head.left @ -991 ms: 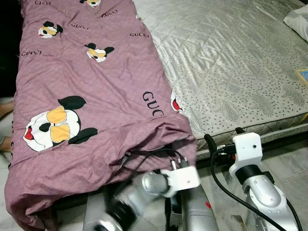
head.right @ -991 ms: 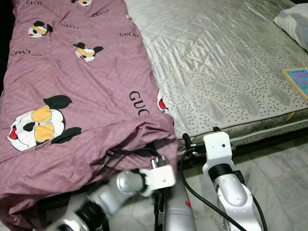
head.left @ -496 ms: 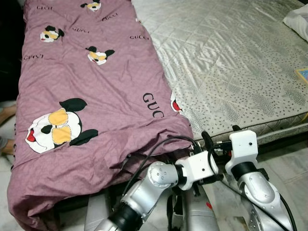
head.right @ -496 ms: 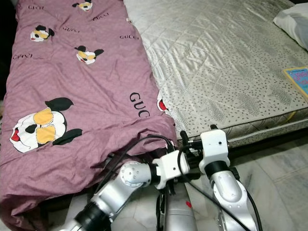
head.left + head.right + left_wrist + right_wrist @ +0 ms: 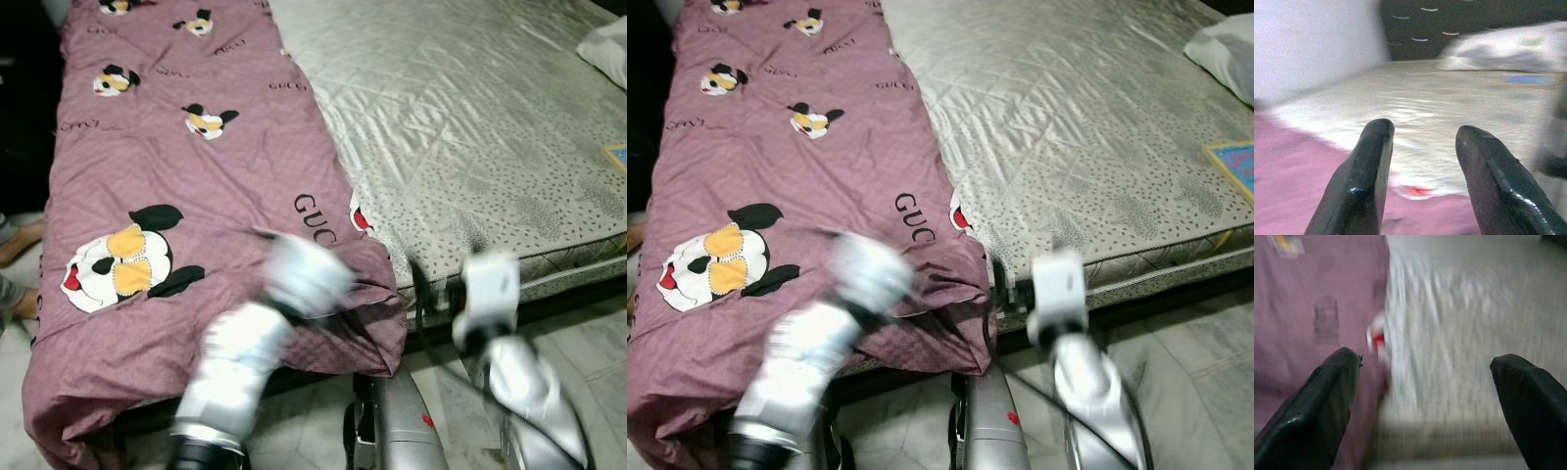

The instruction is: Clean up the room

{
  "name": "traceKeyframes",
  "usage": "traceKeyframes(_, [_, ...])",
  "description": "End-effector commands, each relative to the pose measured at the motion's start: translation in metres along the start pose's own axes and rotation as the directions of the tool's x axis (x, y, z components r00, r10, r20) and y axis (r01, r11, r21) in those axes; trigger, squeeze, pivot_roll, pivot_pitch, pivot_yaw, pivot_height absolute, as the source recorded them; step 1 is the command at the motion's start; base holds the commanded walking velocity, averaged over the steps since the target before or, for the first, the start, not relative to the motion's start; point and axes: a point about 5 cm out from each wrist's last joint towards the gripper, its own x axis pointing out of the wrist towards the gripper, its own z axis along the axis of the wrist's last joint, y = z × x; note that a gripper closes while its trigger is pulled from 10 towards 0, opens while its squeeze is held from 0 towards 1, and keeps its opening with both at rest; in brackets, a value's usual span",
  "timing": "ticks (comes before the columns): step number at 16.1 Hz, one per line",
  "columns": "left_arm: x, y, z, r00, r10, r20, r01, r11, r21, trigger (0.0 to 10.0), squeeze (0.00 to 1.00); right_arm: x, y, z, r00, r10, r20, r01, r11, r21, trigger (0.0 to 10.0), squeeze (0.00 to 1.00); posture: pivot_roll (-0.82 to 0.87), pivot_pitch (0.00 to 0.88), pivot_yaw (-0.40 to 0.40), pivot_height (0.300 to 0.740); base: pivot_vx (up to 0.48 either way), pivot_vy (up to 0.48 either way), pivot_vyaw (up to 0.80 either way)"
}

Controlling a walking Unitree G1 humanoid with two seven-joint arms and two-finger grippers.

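The left gripper point(image 5: 1420, 161) had swung up from under the quilt point(image 5: 196, 196) hem, empty fingers parted above it, the right gripper point(image 5: 1425, 396) gaping wide nearby, suggesting a fresh grasp was coming.

Your two head eyes look steeply down from above the bed's foot, sharing the purple blanket point(image 5: 196, 166) at frame left and the bare mattress point(image 5: 1068, 127) at right. Each wrist camera sits low and close, looking along its own fingers at that same blanket-mattress border
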Motion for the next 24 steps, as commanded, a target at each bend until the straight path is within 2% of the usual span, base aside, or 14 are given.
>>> traceKeyframes(1, [-0.015, 0.011, -0.016, 0.995, 0.058, -0.077, -0.058, 0.998, -0.003, 10.0, 1.00, -0.001, -0.003, -0.001, 1.000, -0.017, -0.007, 0.017, 0.999, -0.029, 10.0, 0.00, -0.10, 0.168, 0.010, 0.580, 0.000, 0.000, 0.00])
traceKeyframes(6, [-0.026, 0.028, -0.037, 0.954, 0.220, -0.205, -0.240, 0.968, -0.078, 10.0, 1.00, 0.009, -0.015, -0.004, 0.994, -0.106, -0.025, 0.106, 0.994, -0.002, 10.0, 0.00, -0.10, 0.165, 0.011, 0.580, 0.000, 0.000, 0.00])
traceKeyframes(9, [-0.027, 0.050, -0.056, 0.916, 0.294, -0.272, -0.308, 0.951, -0.012, 10.0, 1.00, 0.002, -0.014, -0.004, 0.995, -0.098, -0.026, 0.099, 0.995, 0.013, 10.0, 0.00, -0.12, 0.173, 0.007, 0.580, 0.000, 0.000, 0.00])
traceKeyframes(10, [-0.023, 0.056, -0.069, 0.897, 0.288, -0.336, -0.305, 0.952, 0.002, 10.0, 0.92, -0.002, -0.013, -0.006, 0.995, -0.092, -0.036, 0.092, 0.996, 0.013, 10.0, 0.00, -0.13, 0.181, 0.004, 0.580, 0.000, 0.000, 0.00])
traceKeyframes(12, [-0.016, 0.043, -0.106, 0.817, 0.128, -0.562, -0.186, 0.981, -0.047, 10.0, 0.58, -0.008, -0.012, -0.005, 0.996, -0.079, -0.041, 0.080, 0.997, 0.012, 10.0, 0.00, -0.16, 0.197, 0.006, 0.580, 0.000, 0.000, 0.00])
traceKeyframes(13, [-0.015, 0.034, -0.116, 0.785, 0.083, -0.614, -0.160, 0.984, -0.072, 10.0, 0.22, -0.010, -0.013, -0.004, 0.996, -0.080, -0.044, 0.081, 0.997, 0.008, 10.0, 0.00, -0.17, 0.200, 0.006, 0.580, 0.000, 0.000, 0.00])
traceKeyframes(14, [-0.018, 0.010, -0.131, 0.722, -0.055, -0.690, -0.053, 0.990, -0.134, 10.0, 0.00, -0.013, -0.015, -0.004, 0.995, -0.088, -0.048, 0.088, 0.996, 0.005, 10.0, 0.00, -0.19, 0.206, 0.010, 0.580, 0.000, 0.000, 0.00])
traceKeyframes(15, [-0.024, -0.010, -0.139, 0.659, -0.187, -0.729, 0.093, 0.982, -0.167, 10.0, 0.00, -0.015, -0.017, -0.003, 0.995, -0.092, -0.048, 0.093, 0.996, 0.003, 10.0, 0.00, -0.20, 0.212, 0.016, 0.580, 0.000, 0.000, 0.00])
traceKeyframes(16, [-0.034, -0.030, -0.144, 0.568, -0.353, -0.744, 0.258, 0.934, -0.246, 10.0, 0.00, -0.016, -0.017, 0.000, 0.995, -0.095, -0.042, 0.095, 0.995, 0.006, 10.0, 0.00, -0.21, 0.215, 0.020, 0.580, 0.000, 0.000, 0.00])
traceKeyframes(17, [-0.038, -0.039, -0.146, 0.535, -0.419, -0.734, 0.282, 0.907, -0.313, 10.0, 0.00, -0.016, -0.017, 0.002, 0.995, -0.095, -0.041, 0.096, 0.995, 0.007, 10.0, 0.00, -0.21, 0.214, 0.021, 0.580, 0.000, 0.000, 0.00])
traceKeyframes(20, [-0.053, -0.058, -0.154, 0.449, -0.501, -0.740, 0.368, 0.858, -0.358, 10.0, 0.00, -0.017, -0.014, -0.001, 0.995, -0.088, -0.055, 0.089, 0.996, 0.009, 10.0, 0.00, -0.20, 0.220, 0.019, 0.580, 0.000, 0.000, 0.00])
traceKeyframes(21, [-0.056, -0.060, -0.156, 0.435, -0.493, -0.754, 0.394, 0.857, -0.333, 10.0, 0.00, -0.017, -0.012, -0.002, 0.995, -0.081, -0.061, 0.081, 0.997, 0.011, 10.0, 0.00, -0.20, 0.220, 0.019, 0.580, 0.000, 0.000, 0.00])
traceKeyframes(23, [-0.042, -0.044, -0.150, 0.537, -0.402, -0.742, 0.344, 0.907, -0.243, 10.0, 0.00, -0.015, -0.009, -0.002, 0.996, -0.071, -0.061, 0.072, 0.997, 0.013, 10.0, 0.00, -0.18, 0.215, 0.014, 0.580, 0.000, 0.000, 0.00])
traceKeyframes(24, [-0.030, -0.035, -0.141, 0.622, -0.362, -0.694, 0.314, 0.928, -0.203, 10.0, 0.00, -0.013, -0.010, -0.001, 0.996, -0.071, -0.061, 0.072, 0.997, 0.014, 10.0, 0.00, -0.18, 0.213, 0.014, 0.580, 0.000, 0.000, 0.00])
